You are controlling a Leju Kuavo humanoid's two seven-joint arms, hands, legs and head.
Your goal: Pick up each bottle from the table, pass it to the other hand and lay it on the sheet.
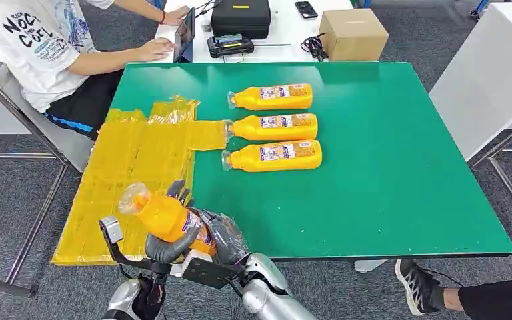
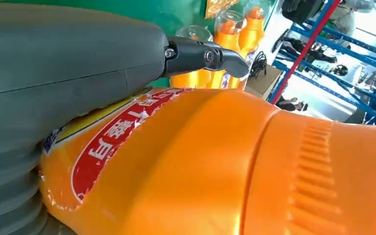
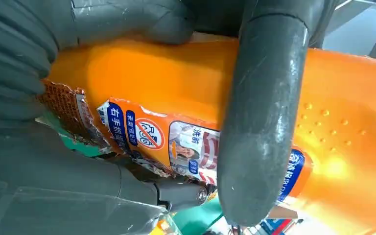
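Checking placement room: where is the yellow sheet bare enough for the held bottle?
The yellow sheet is bare from its crumpled far edge to the near table edge. Its right strip is bare up to its tip, touching the middle lying bottle; both hands hold the bottle over the sheet's near part.

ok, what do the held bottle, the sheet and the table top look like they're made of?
Held bottle: glossy orange plastic by its look, moulded ribs and dimples, with a printed film label torn at one edge.
Sheet: thin translucent yellow plastic film, probably; it is creased and crumpled at the far end.
Table top: smooth matte green surface; material underneath cannot be told.
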